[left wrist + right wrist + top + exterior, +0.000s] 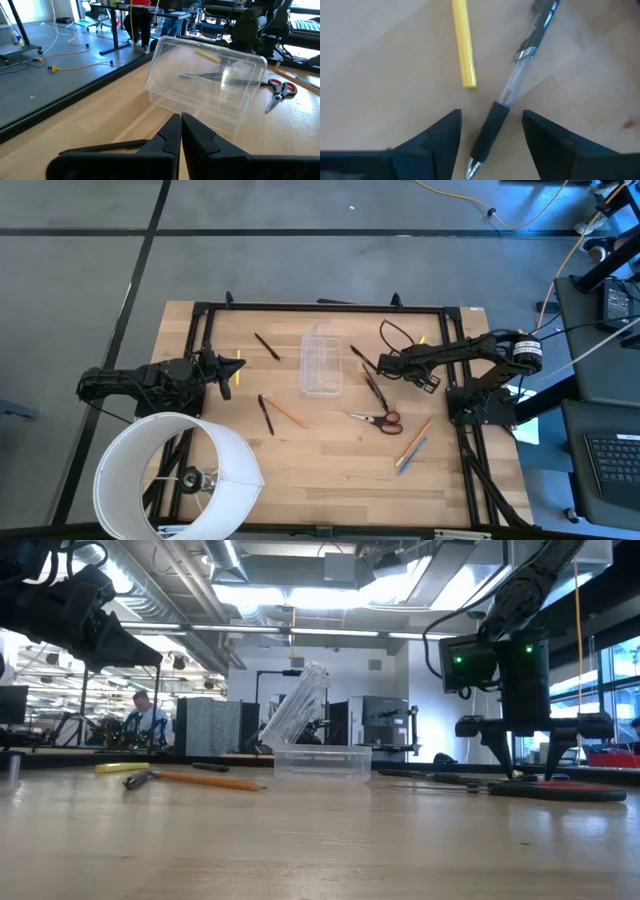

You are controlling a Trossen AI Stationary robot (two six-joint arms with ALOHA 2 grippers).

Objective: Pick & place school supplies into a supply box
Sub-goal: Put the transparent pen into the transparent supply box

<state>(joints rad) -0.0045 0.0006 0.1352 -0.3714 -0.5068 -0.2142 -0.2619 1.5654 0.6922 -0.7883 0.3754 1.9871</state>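
- Supply box, a small clear rectangular plastic container, sits at upper centre of the light wooden table in the high view; in the low view its see-through lid stands tilted up toward the right.
- No brand, label or readable writing shows on the box or on any of the supplies.
- Left wrist view shows the box as glossy and transparent, with a dark pen and a yellow stick seen through its wall.
- Small scissors with red handles lie right of centre in the high view, just below the right arm's reach.
- Clear-barrelled pen with a black rubber grip lies directly between the right gripper's spread fingers, with a short yellow pencil just beside it.
- Right gripper sits right of the box, fingers standing wide apart and holding nothing.
- Left gripper rests at the left side of the table, its fingers pressed together with nothing between them, pointing toward the box.
- Orange pencil and a black pen lie lower left of the box; another black pen lies upper left of it.
- Orange and blue pencils lie together at lower right.
- Large white round cylinder stands at the lower left corner.
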